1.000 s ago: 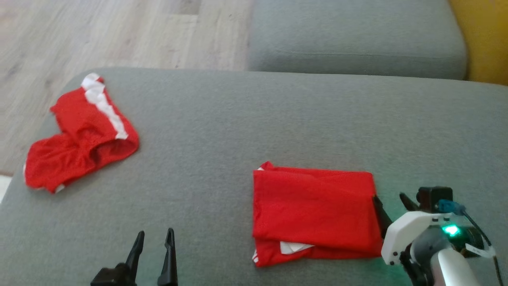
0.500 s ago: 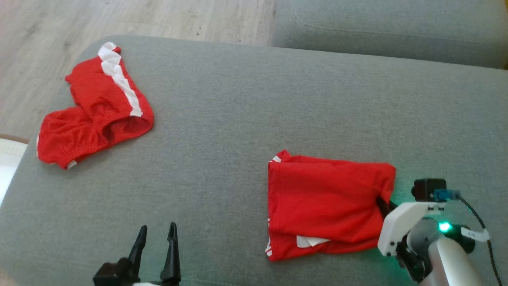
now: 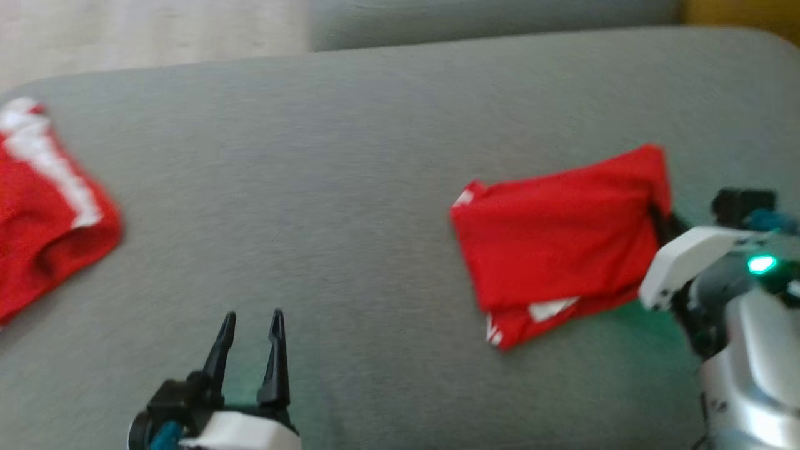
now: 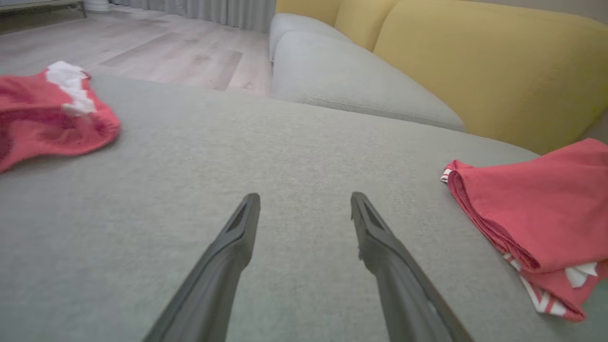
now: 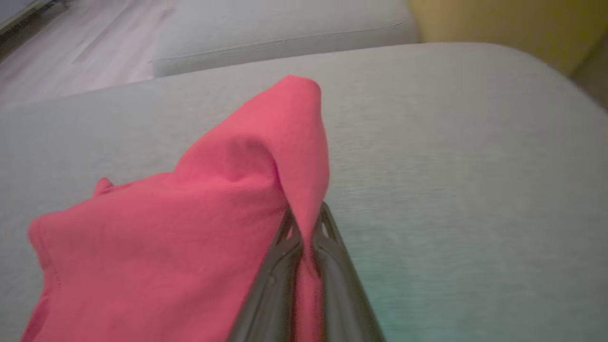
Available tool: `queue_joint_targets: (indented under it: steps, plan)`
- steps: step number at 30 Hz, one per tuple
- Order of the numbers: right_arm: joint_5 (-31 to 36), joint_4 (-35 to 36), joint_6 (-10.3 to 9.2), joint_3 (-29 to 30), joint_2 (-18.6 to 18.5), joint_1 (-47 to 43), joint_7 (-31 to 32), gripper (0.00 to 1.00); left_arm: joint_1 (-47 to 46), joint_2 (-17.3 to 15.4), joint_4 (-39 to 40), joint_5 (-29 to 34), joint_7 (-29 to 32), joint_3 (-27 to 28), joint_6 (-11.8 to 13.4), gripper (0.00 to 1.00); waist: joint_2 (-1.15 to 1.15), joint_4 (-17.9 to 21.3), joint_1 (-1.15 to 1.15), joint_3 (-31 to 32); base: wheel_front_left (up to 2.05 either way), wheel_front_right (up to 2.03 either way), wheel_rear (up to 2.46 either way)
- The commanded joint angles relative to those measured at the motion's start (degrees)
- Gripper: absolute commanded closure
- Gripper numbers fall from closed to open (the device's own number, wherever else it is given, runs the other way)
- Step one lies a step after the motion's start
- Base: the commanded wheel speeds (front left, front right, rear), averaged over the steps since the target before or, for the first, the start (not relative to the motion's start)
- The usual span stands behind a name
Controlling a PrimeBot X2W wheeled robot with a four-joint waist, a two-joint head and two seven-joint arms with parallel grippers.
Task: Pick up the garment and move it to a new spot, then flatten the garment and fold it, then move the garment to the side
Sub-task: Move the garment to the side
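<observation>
The folded red garment point(image 3: 556, 240) with white trim lies on the grey cushion point(image 3: 350, 187) at the right. My right gripper point(image 3: 657, 215) is shut on its right edge, and that edge is lifted off the cushion. In the right wrist view the fingers pinch a fold of the red garment point(image 5: 228, 213) at the right gripper point(image 5: 306, 213). Down at the lower left, my left gripper point(image 3: 252, 322) stands open over bare cushion, nothing between its fingers. The left wrist view has the left gripper point(image 4: 305, 204) open and the garment point(image 4: 536, 209) at its right.
Crumpled red and white shorts point(image 3: 44, 219) lie at the cushion's left edge, also seen as the shorts point(image 4: 47, 111) in the left wrist view. A second grey cushion point(image 4: 346, 80) and yellow backrest point(image 4: 489, 61) stand beyond. Wooden floor point(image 4: 156, 47) lies past the cushion's far edge.
My right gripper has closed on the garment's right edge and raised it, dragging the garment up and to the right. The head camera has shifted right. The left gripper stays open.
</observation>
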State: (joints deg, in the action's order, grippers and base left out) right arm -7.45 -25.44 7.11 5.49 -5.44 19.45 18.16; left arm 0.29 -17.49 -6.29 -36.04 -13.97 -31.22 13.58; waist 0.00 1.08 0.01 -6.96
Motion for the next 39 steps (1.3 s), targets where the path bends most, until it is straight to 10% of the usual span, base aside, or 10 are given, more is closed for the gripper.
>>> queue_joint_targets:
  steps: [1,14,39]
  plan:
    - [0.5,2.9,0.37,-0.4,-1.4,3.4,-0.2,1.00,-3.7,-0.8,2.2,0.9,-0.4,2.3,0.0,0.00,0.00,8.7,-0.01,-4.0,0.00,0.00,0.00]
    - [-0.4,2.9,0.37,1.1,-1.3,7.7,-2.7,1.00,-9.8,-1.7,3.4,2.9,2.8,0.6,-0.7,0.00,0.00,20.6,-0.01,-7.8,0.00,0.00,0.00]
    - [2.9,-11.2,0.37,5.2,-11.9,25.5,-7.1,1.00,-9.7,-4.5,6.3,2.6,4.1,1.8,1.0,0.00,0.00,10.8,-0.01,-11.5,0.00,0.00,0.00]
